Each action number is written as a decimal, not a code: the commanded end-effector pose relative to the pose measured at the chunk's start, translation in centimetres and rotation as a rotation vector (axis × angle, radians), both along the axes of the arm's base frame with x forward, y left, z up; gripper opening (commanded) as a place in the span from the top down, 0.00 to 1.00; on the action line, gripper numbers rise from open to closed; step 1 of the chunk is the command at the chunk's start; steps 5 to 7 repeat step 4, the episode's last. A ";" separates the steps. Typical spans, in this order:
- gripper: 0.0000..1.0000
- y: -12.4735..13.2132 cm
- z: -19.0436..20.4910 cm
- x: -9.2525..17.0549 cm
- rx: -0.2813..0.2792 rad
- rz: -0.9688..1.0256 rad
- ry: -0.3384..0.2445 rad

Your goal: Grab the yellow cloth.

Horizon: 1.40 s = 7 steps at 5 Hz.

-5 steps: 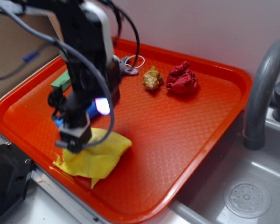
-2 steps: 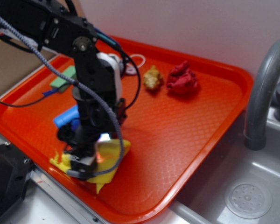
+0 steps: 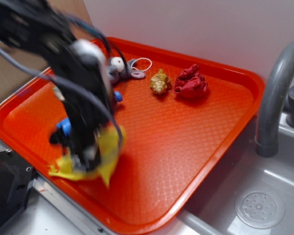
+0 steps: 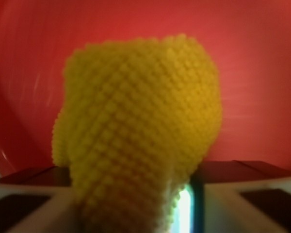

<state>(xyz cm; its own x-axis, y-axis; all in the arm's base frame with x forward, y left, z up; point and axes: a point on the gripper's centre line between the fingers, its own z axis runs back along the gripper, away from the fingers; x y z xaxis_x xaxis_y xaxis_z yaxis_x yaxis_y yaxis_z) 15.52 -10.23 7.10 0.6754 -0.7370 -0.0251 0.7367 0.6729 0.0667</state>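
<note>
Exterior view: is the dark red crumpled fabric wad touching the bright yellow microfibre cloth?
No. The dark red crumpled fabric wad sits near the orange plastic tray's far edge, well apart from the bright yellow microfibre cloth bunched at the gripper.

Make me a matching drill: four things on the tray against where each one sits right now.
Things:
1. yellow cloth
2. dark red wad
3. gold object
4. blue bottle

Places:
A. just left of the dark red wad
B. bunched in the gripper, near the tray's front edge
C. far side, toward the right
D. partly hidden behind the arm

Pairs: 1-B, 2-C, 3-A, 4-D
</note>
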 end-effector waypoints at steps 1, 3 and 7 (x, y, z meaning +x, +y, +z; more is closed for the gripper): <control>1.00 1.7 10.2 2.0 -0.034 0.499 -0.118; 1.00 3.3 16.5 3.0 -0.049 0.966 -0.151; 1.00 4.3 15.9 3.8 -0.062 0.808 -0.155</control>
